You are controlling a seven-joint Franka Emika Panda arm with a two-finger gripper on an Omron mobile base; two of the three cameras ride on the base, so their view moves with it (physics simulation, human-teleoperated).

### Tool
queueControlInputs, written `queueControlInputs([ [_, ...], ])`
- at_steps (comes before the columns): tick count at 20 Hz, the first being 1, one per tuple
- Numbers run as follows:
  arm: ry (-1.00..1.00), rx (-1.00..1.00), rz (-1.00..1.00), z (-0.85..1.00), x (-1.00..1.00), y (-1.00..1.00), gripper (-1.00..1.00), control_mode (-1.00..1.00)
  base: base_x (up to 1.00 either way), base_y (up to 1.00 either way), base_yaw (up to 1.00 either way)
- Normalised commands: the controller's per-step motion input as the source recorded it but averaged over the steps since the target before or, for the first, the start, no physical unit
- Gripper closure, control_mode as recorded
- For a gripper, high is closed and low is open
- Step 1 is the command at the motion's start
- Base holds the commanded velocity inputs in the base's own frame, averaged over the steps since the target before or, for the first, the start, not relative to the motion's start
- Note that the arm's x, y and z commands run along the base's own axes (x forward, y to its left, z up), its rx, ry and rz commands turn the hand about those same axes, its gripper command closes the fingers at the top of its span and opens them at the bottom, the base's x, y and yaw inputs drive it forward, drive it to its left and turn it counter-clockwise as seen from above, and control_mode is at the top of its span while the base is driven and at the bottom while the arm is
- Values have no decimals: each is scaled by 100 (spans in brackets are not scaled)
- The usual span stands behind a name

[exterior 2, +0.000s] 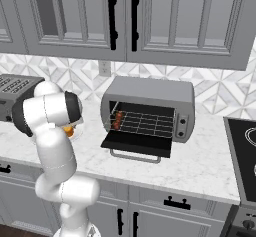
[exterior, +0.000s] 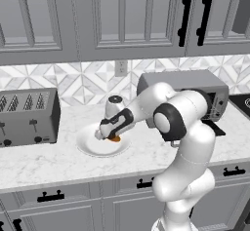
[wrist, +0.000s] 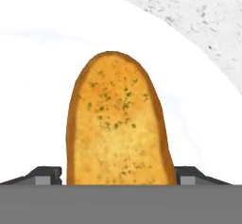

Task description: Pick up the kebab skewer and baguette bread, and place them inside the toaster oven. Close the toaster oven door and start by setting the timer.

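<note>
Baguette bread (wrist: 116, 121) lies flat on the white plate (wrist: 42, 100), which sits on the desk (exterior: 58, 164) between the slot toaster (exterior: 28, 117) and the toaster oven (exterior 2: 148, 109). The fingers (wrist: 45, 175) are spread, one on each side of the bread at its near end, just beside the crust and not yet pinching it.

Kebab skewer (exterior 2: 118, 120) is already on the wire rack at the left of the oven cavity; toaster oven door (exterior 2: 138, 143) hangs open.

Risks, as judged:
- The grip takes only the end of the slice, so it may pivot or slip out on lifting.
- The flat slice lies low on the plate; the tips could scrape the plate or push it along the desk.
- On insertion the bread could knock the skewer or catch on the rack edge.
</note>
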Motion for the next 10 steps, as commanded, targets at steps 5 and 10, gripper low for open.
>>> queueControlInputs([
  [5, 0, -3, 0, -16, 0, 10, 100, -100, 0, 0, 0],
  [10, 0, -1, 0, -12, -2, -5, 100, -100, 0, 0, 0],
])
